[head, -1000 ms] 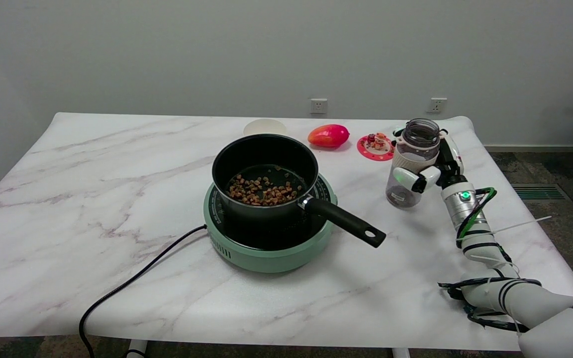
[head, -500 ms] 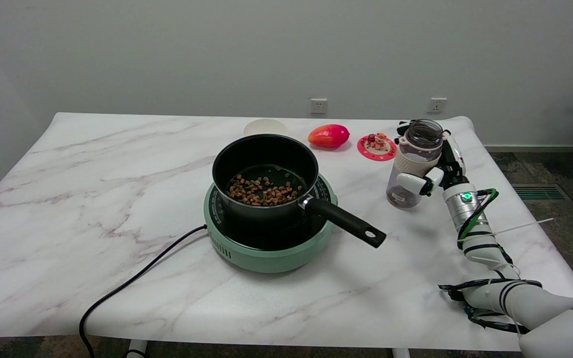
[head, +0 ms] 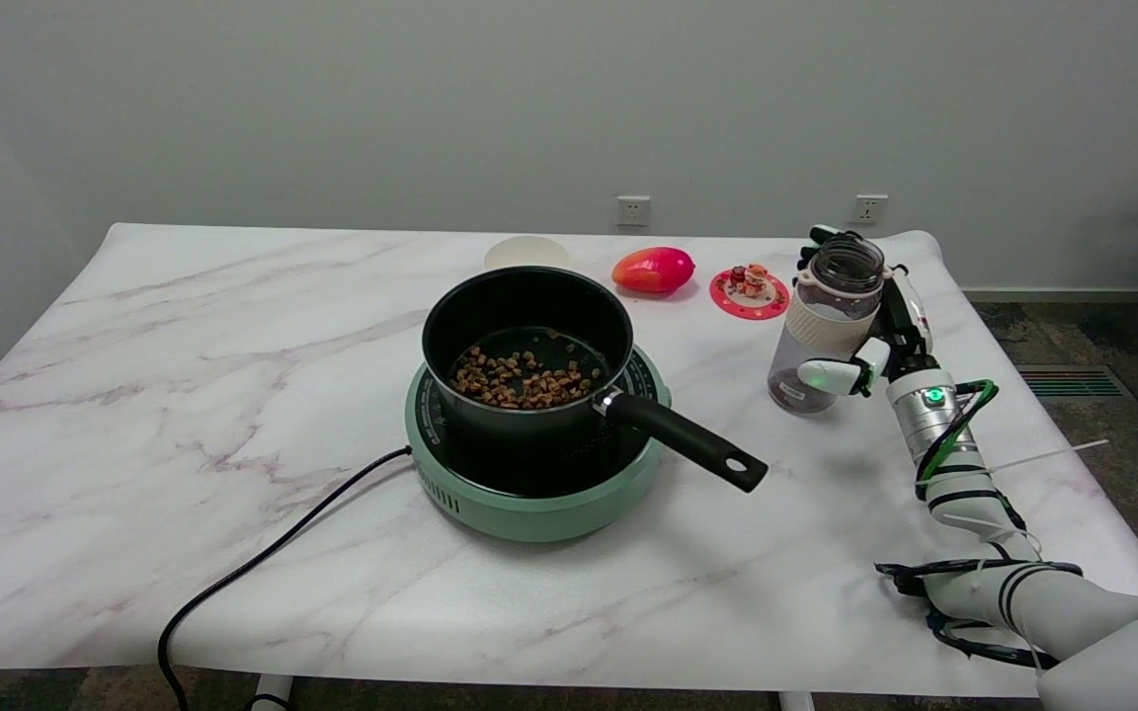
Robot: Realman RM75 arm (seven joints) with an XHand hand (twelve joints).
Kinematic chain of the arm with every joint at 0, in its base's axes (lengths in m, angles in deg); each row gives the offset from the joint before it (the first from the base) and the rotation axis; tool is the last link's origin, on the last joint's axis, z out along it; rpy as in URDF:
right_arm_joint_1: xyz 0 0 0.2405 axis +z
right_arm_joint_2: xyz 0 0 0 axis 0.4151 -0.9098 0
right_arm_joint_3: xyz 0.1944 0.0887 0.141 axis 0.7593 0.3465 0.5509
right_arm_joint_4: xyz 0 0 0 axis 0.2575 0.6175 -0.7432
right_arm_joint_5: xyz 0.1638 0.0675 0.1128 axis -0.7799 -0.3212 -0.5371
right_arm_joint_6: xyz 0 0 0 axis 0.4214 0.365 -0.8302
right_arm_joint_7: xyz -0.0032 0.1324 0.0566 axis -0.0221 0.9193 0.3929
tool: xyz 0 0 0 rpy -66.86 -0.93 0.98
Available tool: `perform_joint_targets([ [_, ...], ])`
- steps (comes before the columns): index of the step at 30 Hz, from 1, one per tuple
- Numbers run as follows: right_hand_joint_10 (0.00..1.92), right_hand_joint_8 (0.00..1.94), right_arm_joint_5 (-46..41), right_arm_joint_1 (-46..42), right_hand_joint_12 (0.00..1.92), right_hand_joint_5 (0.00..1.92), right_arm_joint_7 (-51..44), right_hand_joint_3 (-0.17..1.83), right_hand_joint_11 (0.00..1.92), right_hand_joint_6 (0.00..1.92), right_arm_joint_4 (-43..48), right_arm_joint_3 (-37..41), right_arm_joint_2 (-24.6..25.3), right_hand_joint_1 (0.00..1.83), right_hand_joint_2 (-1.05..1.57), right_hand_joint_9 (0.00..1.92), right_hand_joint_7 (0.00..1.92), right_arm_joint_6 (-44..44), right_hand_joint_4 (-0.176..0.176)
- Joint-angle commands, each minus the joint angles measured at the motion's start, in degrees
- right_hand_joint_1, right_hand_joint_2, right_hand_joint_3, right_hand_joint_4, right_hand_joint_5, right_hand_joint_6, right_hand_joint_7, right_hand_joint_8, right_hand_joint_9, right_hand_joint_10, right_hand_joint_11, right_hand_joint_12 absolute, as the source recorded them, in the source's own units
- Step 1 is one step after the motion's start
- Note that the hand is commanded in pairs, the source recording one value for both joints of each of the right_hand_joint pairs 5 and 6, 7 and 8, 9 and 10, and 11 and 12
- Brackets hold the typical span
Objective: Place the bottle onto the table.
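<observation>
the robot hand (head: 860, 331) opens around the open bottle (head: 823, 323) near the right side of the worktop (head: 233, 326); the bottle stands upright, right of the pot (head: 528, 351) on the green cooker (head: 529, 489).

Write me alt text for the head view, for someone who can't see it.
The robot's right hand is letting go of an open clear bottle, standing upright, with its base on the marble table near the right edge. Left of it, a black pot of brown bits sits on a green cooker; a red fruit and a pink disc lie behind.
</observation>
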Motion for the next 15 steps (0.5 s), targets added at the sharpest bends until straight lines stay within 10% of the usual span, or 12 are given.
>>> perform_joint_targets([
  [1,0.54,0.53,-0.2,-1.0,0.61,0.37,-0.2,1.07,0.61,0.37,-0.8,0.5,-1.3,1.32,-0.77,0.54,0.53,-0.3,0.0],
  [15,0.56,0.53,0.1,-9.5,0.65,0.24,-6.5,0.94,0.65,0.24,1.8,9.9,-9.6,1.36,-0.68,0.56,0.53,-5.7,0.0],
])
